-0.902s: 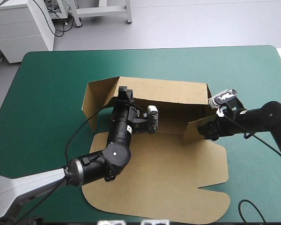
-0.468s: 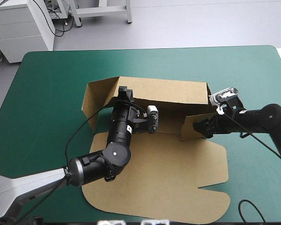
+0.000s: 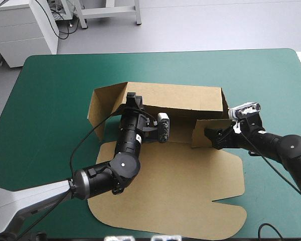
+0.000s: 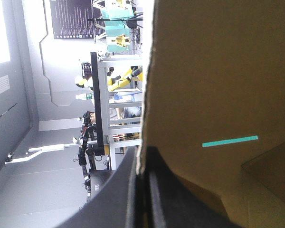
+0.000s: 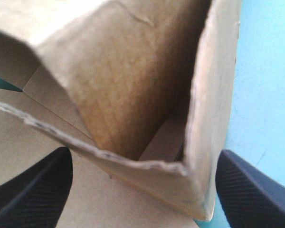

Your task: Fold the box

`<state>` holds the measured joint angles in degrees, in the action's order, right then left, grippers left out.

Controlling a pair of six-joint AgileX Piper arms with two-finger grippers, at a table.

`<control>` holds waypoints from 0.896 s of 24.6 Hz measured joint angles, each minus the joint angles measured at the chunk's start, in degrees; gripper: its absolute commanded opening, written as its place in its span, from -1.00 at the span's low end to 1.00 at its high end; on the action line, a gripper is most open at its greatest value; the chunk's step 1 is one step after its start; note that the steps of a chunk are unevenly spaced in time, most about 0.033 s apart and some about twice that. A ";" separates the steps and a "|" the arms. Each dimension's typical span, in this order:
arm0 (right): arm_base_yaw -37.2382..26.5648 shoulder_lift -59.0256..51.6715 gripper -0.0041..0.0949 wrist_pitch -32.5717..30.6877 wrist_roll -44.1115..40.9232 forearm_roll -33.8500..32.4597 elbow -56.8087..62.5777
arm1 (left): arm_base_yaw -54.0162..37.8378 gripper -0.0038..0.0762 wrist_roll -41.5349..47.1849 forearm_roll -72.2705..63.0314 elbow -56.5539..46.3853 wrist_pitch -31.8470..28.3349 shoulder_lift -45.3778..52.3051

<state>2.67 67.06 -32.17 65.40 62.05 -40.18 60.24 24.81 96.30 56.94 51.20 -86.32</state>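
Left wrist view: left gripper (image 4: 141,156) is pinching the top edge of the box (image 3: 175,168), black fingers (image 4: 173,202) pressed nearly together with the pale board edge running between them. Brown board is filling the right side of the view, and a narrow slot (image 4: 230,141) in it is showing teal-green.

High view: this gripper is sitting on the back wall (image 3: 185,98), toward that wall's left end.

Right wrist view: right gripper (image 5: 142,159) is standing spread wide, one finger (image 5: 31,190) off each side of the free corner of the right flap (image 5: 128,90). Cannot tell whether either finger is touching the board.

High view: the right gripper is sitting at that flap's outer face, and the flap is standing up and angling inward from the back wall's right end. The box is lying mid-table. Its back wall is standing along the side toward the table's far edge. The left wall (image 3: 96,113) is standing too, angling out toward the table's left edge. The lid (image 3: 175,206) is lying flat, reaching almost to the near edge. The table (image 3: 50,85) is showing its teal-green cover on all sides of the board.
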 measured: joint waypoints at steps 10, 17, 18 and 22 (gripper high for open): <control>13.19 -0.52 0.57 18.84 0.61 1.70 2.54 | 0.00 -0.92 0.00 0.00 0.00 -0.12 0.00; 15.12 0.46 0.03 26.26 -1.43 4.79 2.63 | 0.00 -0.92 0.00 0.00 0.00 -0.44 0.00; 15.32 0.92 -0.16 27.04 -1.43 5.56 2.63 | 0.00 -0.92 0.00 0.00 0.00 -0.71 0.00; 15.50 2.46 -0.93 29.70 -1.35 7.32 2.63 | 0.00 -0.92 0.00 0.00 0.00 -0.77 0.00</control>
<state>18.17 69.52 -2.47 64.06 69.37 -37.55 60.24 24.81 96.30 56.94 50.44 -86.32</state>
